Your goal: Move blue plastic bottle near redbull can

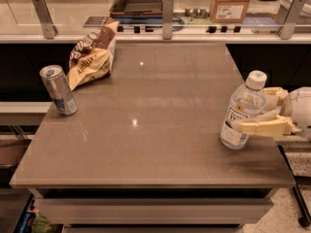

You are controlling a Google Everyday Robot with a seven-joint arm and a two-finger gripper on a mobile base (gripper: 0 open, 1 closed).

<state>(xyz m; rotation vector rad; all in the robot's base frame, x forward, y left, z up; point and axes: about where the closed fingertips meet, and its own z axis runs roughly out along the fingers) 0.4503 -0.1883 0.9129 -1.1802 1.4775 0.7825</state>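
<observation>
The blue plastic bottle (241, 111), clear with a white cap and a white-and-dark label, stands near the table's right edge and leans slightly left. My gripper (252, 111) reaches in from the right at the bottle's middle. Its near cream finger (265, 127) lies across the front of the label, and the far finger (273, 94) is behind the bottle, so the fingers are closing on it. The bottle's base rests on the table. The redbull can (58, 90), silver and blue, stands tilted at the far left edge, a table's width from the bottle.
A brown and yellow snack bag (92, 55) lies at the back left, just behind the can. The grey table (146, 144) ends close to the bottle on the right. Behind it runs a counter with metal posts (167, 16), a dark tray (140, 1) and a cardboard box (232, 4).
</observation>
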